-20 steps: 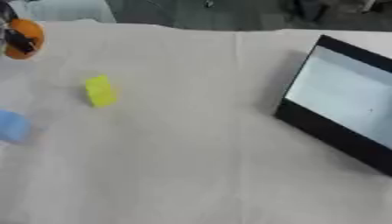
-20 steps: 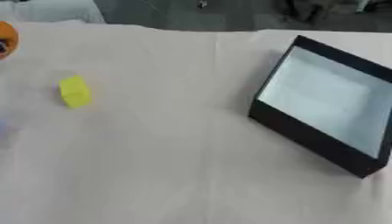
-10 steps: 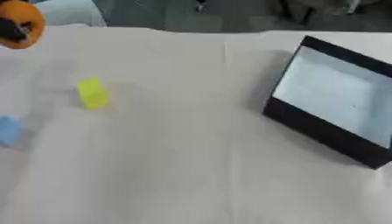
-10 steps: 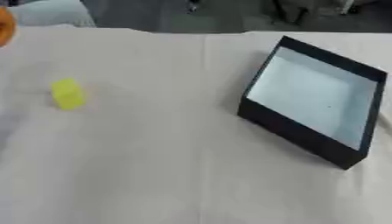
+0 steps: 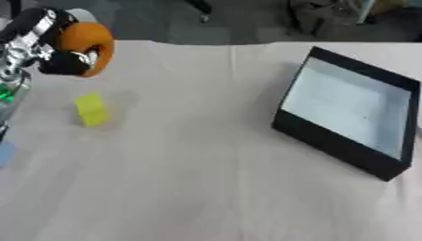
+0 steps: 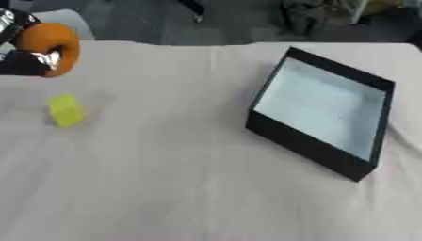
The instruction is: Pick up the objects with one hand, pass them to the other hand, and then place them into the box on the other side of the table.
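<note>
The left hand [image 5: 41, 42] is up at the far left, well to the left of the black box [image 5: 350, 115], its dark fingers curled round an orange round object [image 5: 86, 44] and holding it above the bench [image 5: 206, 179]. A yellow block [image 5: 91, 109] stands on the cloth just below that hand, well apart from the box. A pale blue thing [image 5: 5, 153], perhaps another block, is cut off at the left edge. The box lies open with a pale floor.

Your left hand [image 5: 45, 47], far left on the cloth-covered desk [image 5: 206, 179], holds the round orange object [image 5: 86, 44]; the yellow block [image 5: 91, 109] lies just before it, the black rectangular box [image 5: 350, 110] well right.
</note>
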Action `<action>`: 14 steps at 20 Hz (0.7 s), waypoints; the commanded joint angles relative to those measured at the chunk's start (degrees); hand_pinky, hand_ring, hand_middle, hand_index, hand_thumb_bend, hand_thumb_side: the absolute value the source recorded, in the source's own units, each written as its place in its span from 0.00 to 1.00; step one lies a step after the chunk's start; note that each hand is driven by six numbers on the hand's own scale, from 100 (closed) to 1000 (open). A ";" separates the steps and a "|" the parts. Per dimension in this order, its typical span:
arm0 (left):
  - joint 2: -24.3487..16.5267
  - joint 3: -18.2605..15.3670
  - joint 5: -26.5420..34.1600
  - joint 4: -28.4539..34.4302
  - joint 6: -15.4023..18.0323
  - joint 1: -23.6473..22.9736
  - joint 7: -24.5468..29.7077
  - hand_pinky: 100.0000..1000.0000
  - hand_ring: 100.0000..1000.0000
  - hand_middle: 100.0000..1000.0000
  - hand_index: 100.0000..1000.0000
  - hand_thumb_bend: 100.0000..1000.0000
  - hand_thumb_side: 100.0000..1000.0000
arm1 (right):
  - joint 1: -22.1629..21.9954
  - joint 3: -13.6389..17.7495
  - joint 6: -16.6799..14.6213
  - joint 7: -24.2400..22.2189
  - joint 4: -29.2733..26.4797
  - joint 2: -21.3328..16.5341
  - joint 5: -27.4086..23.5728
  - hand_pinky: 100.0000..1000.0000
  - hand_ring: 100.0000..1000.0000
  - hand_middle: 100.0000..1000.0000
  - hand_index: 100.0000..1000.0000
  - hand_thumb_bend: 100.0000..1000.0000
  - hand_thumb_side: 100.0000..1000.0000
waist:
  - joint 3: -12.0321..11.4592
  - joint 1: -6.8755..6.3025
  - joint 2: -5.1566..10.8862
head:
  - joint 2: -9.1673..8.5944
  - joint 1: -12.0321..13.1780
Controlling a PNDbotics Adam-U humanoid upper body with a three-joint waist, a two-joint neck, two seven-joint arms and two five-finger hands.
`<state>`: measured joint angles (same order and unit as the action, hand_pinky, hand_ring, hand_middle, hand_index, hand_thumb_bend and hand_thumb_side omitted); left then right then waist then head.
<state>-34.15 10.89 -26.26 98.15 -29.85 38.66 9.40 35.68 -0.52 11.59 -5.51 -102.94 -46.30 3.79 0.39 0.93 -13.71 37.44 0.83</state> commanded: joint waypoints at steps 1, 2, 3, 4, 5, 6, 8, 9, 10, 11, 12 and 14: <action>2.95 0.77 1.41 5.10 2.14 -0.89 -5.59 0.61 0.43 0.34 0.55 0.00 0.09 | 3.20 -2.86 -0.17 -3.72 0.92 1.91 2.64 1.00 1.00 1.00 1.00 0.00 0.28 | 0.19 -0.55 2.28 | 0.22 -0.93; 4.09 1.30 1.61 5.95 2.93 -1.50 -6.88 0.61 0.43 0.34 0.55 0.00 0.10 | 4.07 -3.80 -0.19 -4.65 1.40 2.99 3.65 1.00 1.00 1.00 1.00 0.00 0.28 | 0.24 -0.58 2.32 | 0.36 -1.12; 5.12 1.81 1.58 6.67 3.72 -1.98 -8.04 0.61 0.43 0.34 0.55 0.00 0.10 | 4.85 -4.66 -0.20 -5.51 1.94 4.00 4.62 1.00 1.00 1.00 1.00 0.00 0.28 | 0.29 -0.62 2.36 | 0.51 -1.28; 6.04 2.31 1.36 7.26 4.54 -2.38 -9.12 0.60 0.43 0.34 0.55 0.00 0.00 | 5.57 -5.42 -0.24 -6.30 2.48 4.89 5.45 1.00 1.00 1.00 1.00 0.00 0.15 | 0.31 -0.68 2.40 | 0.65 -1.42; 6.93 2.80 1.28 7.72 5.35 -2.71 -10.07 0.60 0.43 0.34 0.55 0.00 0.11 | 6.26 -6.12 -0.36 -7.08 2.97 5.67 6.15 1.00 1.00 1.00 1.00 0.00 0.28 | 0.32 -0.76 2.44 | 0.79 -1.57; 7.75 3.37 0.96 8.13 6.21 -2.90 -10.88 0.60 0.43 0.34 0.55 0.00 0.11 | 6.99 -6.85 -0.51 -7.85 3.46 6.39 6.80 1.00 1.00 1.00 1.00 0.00 0.25 | 0.28 -0.82 2.48 | 0.96 -1.77; 9.22 4.30 0.03 8.74 7.84 -3.12 -12.05 0.60 0.43 0.34 0.55 0.00 0.12 | 8.21 -8.21 -0.92 -9.44 4.37 7.51 7.70 1.00 1.00 1.00 1.00 0.00 0.23 | 0.12 -0.90 2.56 | 1.32 -2.21; 9.95 4.67 -0.41 8.94 8.60 -3.16 -12.48 0.60 0.42 0.33 0.55 0.00 0.12 | 8.74 -8.84 -1.09 -10.21 4.83 7.96 8.29 1.00 1.00 1.00 1.00 0.00 0.21 | 0.00 -0.92 2.61 | 1.50 -2.46; 10.61 4.98 -0.81 9.05 9.32 -3.21 -12.90 0.60 0.42 0.33 0.55 0.00 0.12 | 9.23 -9.40 -1.24 -10.92 5.31 8.42 8.83 1.00 1.00 1.00 1.00 0.00 0.21 | -0.11 -0.93 2.65 | 1.65 -2.66; 11.31 5.30 -1.02 9.10 10.00 -3.26 -13.31 0.60 0.42 0.33 0.54 0.00 0.14 | 9.65 -9.95 -1.36 -11.64 5.82 8.96 9.20 1.00 1.00 1.00 1.00 0.00 0.22 | -0.25 -0.93 2.68 | 1.76 -2.90; 12.01 5.65 -1.04 9.09 10.69 -3.34 -13.73 0.60 0.42 0.33 0.54 0.00 0.14 | 10.03 -10.51 -1.41 -12.40 6.40 9.60 9.40 1.00 1.00 1.00 1.00 0.00 0.22 | -0.39 -0.92 2.70 | 1.89 -3.14; 13.36 6.32 -0.76 8.87 12.14 -3.54 -14.53 0.60 0.42 0.33 0.54 0.00 0.16 | 10.63 -11.61 -1.37 -13.91 7.63 11.03 9.64 1.00 1.00 1.00 1.00 0.00 0.24 | -0.71 -0.89 2.75 | 2.24 -3.64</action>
<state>-21.04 17.11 -26.90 105.80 -18.68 34.61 -4.57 45.09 -11.97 10.35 -18.53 -95.52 -35.03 12.91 -0.38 0.72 -13.11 39.38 -2.44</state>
